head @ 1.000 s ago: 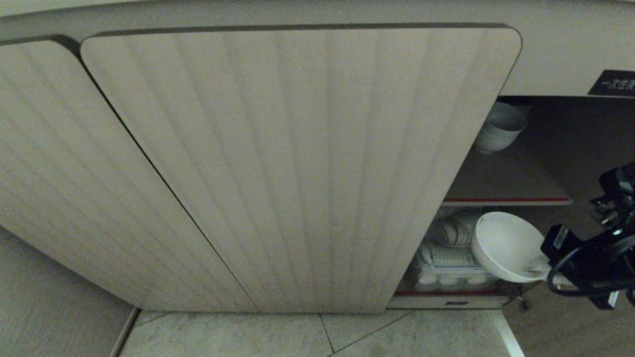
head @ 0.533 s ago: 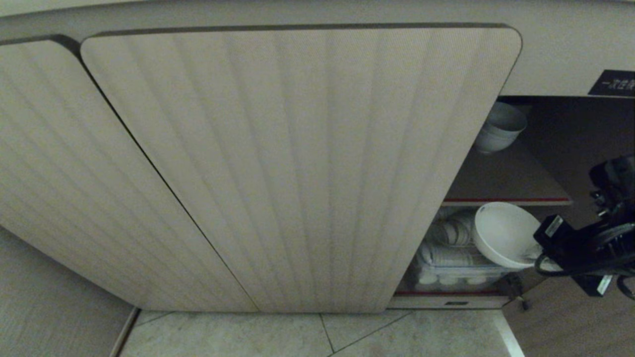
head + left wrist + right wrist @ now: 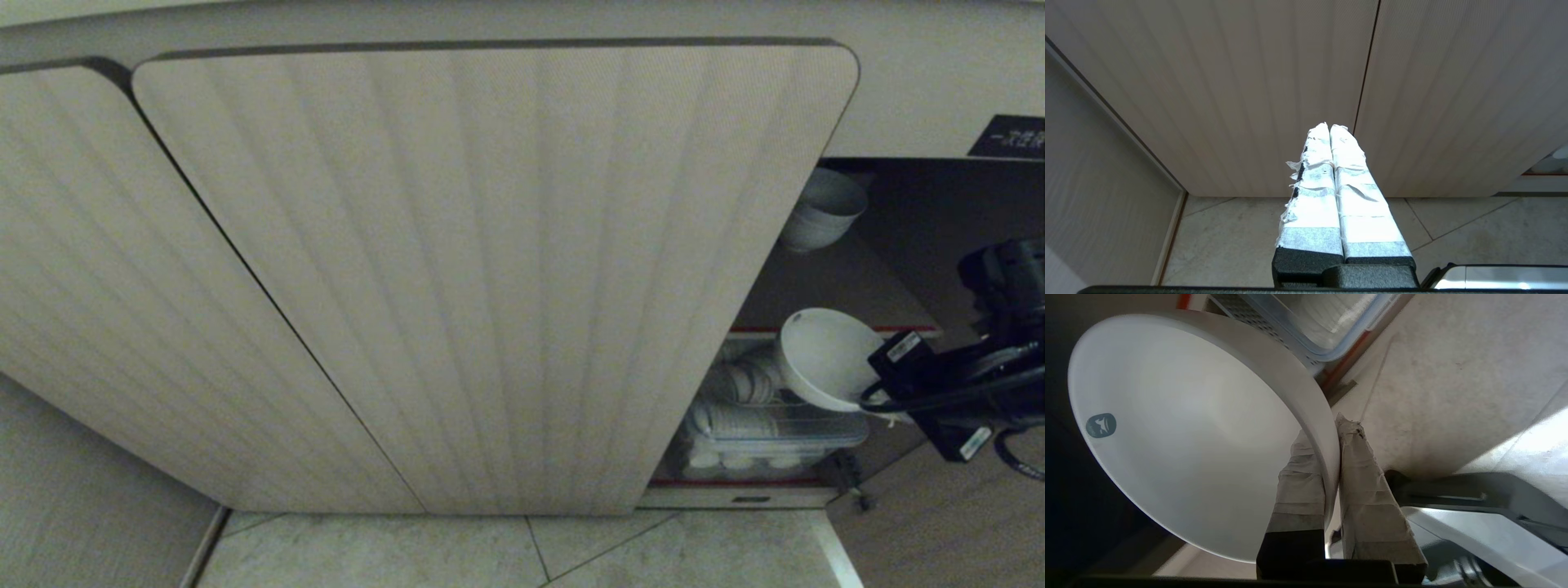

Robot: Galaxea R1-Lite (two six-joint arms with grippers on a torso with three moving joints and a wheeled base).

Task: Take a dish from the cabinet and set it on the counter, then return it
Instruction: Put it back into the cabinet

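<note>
In the head view we have the right gripper (image 3: pixel 886 400) at the open right end of the cabinet (image 3: pixel 490 269), pinching the dish (image 3: pixel 824 355) by its rim. The white bowl hangs tilted, its mouth turned toward us, just in front of the red-edged shelf (image 3: pixel 833 331) and above a clear container of stacked dishes (image 3: pixel 767 429) on the cabinet's floor. We read the rim grip as the one hold that suits a deep bowl taken from a crowded shelf, and the tilt as a result of the wrist being rolled. On the upper shelf, near its back left corner, sits a stack of white bowls (image 3: pixel 820 216); a black label (image 3: pixel 1012 137) shows at the cabinet's top right edge. Our right arm comes in from the right, forearm roughly level, cables looping beneath it. The counter is not in view, so we judge the dish is in transit, resting on nothing.

In the left wrist view our left gripper (image 3: pixel 1329 127) has its taped fingers pressed together with nothing between them, pointing at the closed ribbed doors above the tiled floor (image 3: pixel 1229 241); this arm is parked.

In the right wrist view the taped fingers (image 3: pixel 1361 473) clamp the bowl's wall, one inside and one outside. A small grey mark (image 3: pixel 1101 425) shows inside the bowl.
</note>
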